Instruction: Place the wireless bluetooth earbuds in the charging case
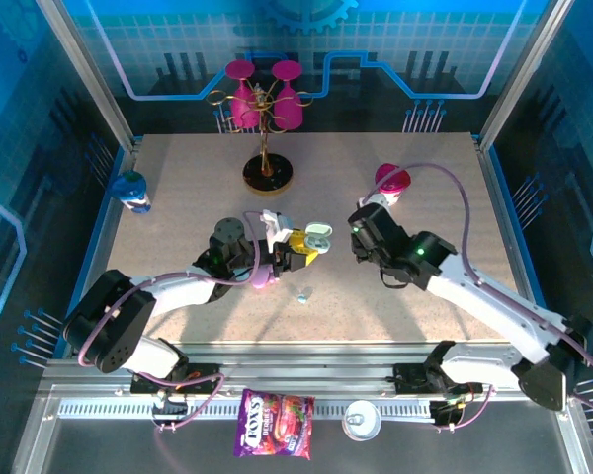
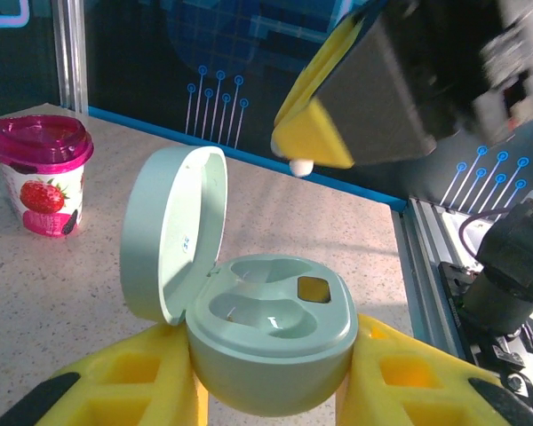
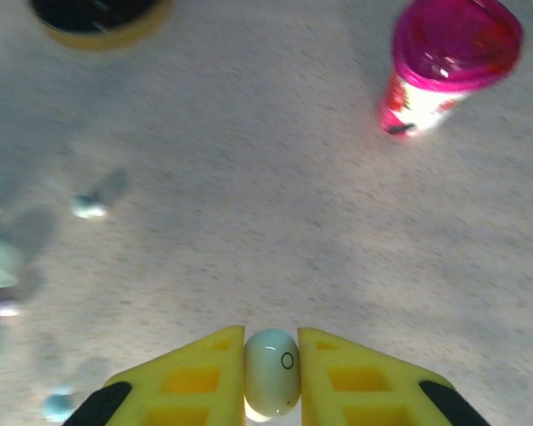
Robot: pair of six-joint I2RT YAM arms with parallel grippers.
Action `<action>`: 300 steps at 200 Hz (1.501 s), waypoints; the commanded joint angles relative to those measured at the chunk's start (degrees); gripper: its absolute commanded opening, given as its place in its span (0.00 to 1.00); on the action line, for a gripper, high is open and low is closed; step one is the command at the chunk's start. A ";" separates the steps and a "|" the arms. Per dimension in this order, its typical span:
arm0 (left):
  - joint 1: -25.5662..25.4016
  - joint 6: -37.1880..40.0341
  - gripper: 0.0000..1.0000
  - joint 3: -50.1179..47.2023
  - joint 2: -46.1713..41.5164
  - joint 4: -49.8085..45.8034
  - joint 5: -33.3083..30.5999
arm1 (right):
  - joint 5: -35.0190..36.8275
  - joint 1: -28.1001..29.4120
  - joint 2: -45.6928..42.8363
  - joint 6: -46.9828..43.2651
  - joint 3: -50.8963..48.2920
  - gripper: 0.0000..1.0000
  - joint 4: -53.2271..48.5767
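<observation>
Earbud [image 3: 272,389] over the table: you have one whitish bud pinched between the yellow fingers of the right gripper [image 3: 272,344], jaws drawn in to a narrow gap around it. It is raised off the table [image 1: 178,197], just beside the charging case [image 2: 275,328]. That mint-green case sits clamped between the fingers of the left gripper [image 2: 271,390], which press against its sides, and its lid [image 2: 173,231] is hinged fully back. From the left wrist, the bud shows as a white dot at the tip of the other gripper, above and beyond the case's open mouth. Both moulded wells look empty, so on this evidence nothing is seated yet: lining up, lowering and release are all ahead of you for this bud. A second, pale blue earbud [image 1: 302,295] lies loose on the tabletop in front of the two grippers, apart from the case, and would need its own pick-up. A strawberry yoghurt cup [image 1: 392,181] with a pink lid stands behind, apart from the work.
</observation>
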 commanded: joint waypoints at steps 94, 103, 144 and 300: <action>-0.33 -4.36 0.28 3.69 -0.75 0.65 6.43 | -20.62 0.73 -5.27 -4.14 -5.39 0.18 16.69; -0.39 -4.37 0.28 3.70 -0.87 0.58 6.60 | -21.17 0.71 -4.99 -4.19 -5.30 0.18 17.21; -0.49 -4.47 0.28 3.52 -0.87 0.88 6.52 | -22.99 0.91 -4.31 -3.93 -4.90 0.18 18.76; 0.02 3.62 0.28 -0.26 1.62 1.43 -9.72 | 12.66 5.65 2.26 14.39 7.78 0.17 -11.72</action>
